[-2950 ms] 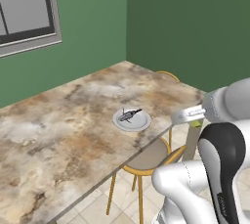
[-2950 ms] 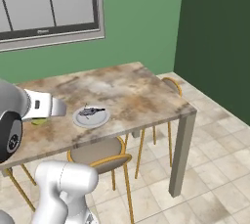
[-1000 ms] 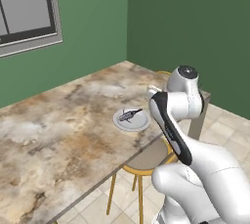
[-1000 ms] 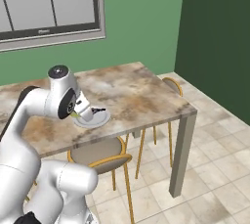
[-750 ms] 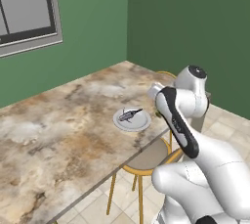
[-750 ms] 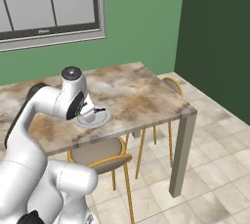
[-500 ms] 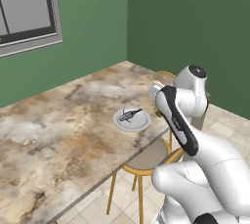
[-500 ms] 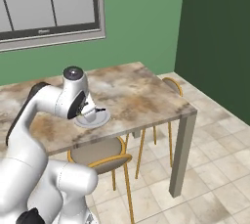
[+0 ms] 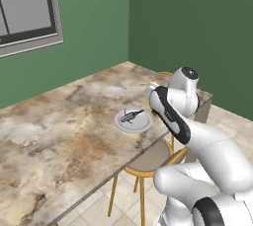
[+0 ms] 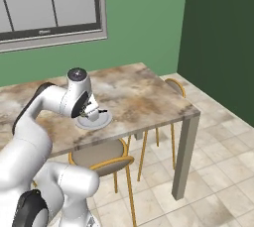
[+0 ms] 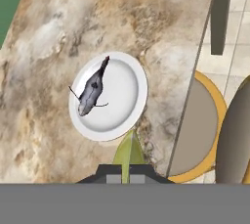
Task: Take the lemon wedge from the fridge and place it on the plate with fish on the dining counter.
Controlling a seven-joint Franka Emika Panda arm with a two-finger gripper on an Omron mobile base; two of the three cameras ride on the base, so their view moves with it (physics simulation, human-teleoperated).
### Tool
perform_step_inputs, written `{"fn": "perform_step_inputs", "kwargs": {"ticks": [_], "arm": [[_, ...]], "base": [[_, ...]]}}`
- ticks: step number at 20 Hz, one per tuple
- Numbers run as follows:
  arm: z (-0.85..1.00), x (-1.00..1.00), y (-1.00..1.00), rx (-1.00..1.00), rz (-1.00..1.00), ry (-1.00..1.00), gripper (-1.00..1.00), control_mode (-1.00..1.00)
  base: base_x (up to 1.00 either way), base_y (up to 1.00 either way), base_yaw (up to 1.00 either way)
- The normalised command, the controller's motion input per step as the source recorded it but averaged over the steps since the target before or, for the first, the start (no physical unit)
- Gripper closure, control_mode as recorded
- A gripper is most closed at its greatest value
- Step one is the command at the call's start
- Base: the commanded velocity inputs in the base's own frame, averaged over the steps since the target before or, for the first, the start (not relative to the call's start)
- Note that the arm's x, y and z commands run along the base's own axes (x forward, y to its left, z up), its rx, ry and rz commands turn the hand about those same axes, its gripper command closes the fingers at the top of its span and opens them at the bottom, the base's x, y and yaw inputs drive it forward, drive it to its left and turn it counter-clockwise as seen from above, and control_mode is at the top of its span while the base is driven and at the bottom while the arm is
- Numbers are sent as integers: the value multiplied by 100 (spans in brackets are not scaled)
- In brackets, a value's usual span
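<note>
Near the dining counter's (image 9: 59,131) stool-side edge, the lemon wedge (image 11: 129,153) is held clenched in the gripper (image 11: 128,168) just short of the plate with fish (image 11: 122,98), so fetching is done and only placing is left.

The room has green walls (image 9: 94,27), with a darker green wall (image 10: 218,32) meeting them at the far corner. A grey-framed window (image 10: 49,8) with dark mullions sits in the lighter wall, above the far side of the surface. The floor (image 10: 218,171) is laid in pale beige tiles. A grey leg (image 10: 182,156) stands under the surface's right corner. Round stools with yellow frames and grey-brown seats are tucked along the near edge: one (image 10: 99,154) close by, another (image 10: 173,86) at the far end. The light is even and soft.
</note>
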Motion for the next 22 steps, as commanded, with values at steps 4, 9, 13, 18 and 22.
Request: {"fn": "perform_step_inputs", "kwargs": {"ticks": [4,9,13,18,22], "arm": [[-23,46,14,0,0,0,100,-100],[-34,29,11,-1,0,1,100,-100],[-51,0,2,-3,0,9,100,-100],[-32,2,0,-1,0,4,100,-100],[-13,19,0,0,0,0,100,-100]], "base": [[0,0,0],[0,0,0],[0,0,0],[0,0,0],[0,0,0]]}}
